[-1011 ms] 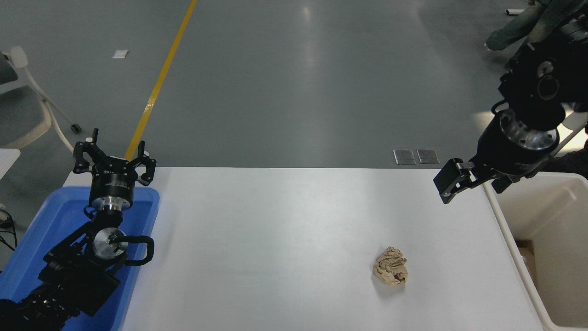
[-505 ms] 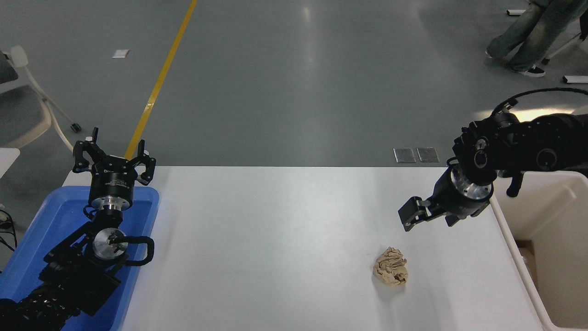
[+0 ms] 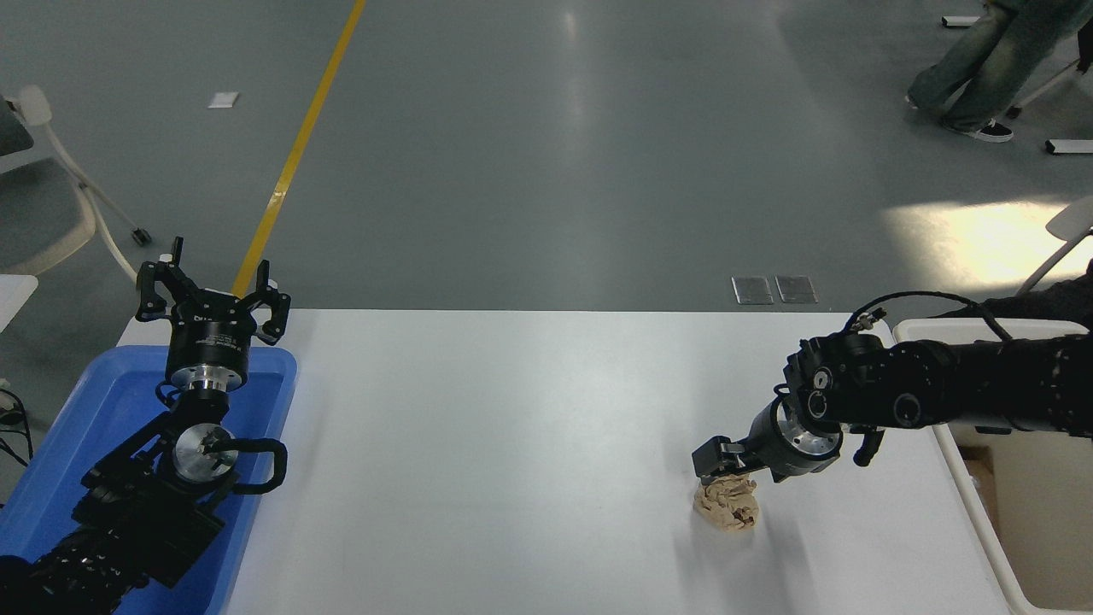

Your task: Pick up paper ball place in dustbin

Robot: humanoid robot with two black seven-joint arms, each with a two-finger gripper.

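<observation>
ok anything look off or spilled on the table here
Nothing stands out. The paper ball lies alone on the white table, with the right gripper just above it. The dustbin stands upright at the right edge; the left gripper sits over the blue tray.

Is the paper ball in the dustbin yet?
No. The paper ball lies on the table, the right gripper at it, left of the dustbin.

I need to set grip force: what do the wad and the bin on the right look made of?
The paper ball: crumpled tan paper, matte, going by its sharp creases. The dustbin: probably cream plastic, smooth with a slight sheen, with a thick rounded rim.
</observation>
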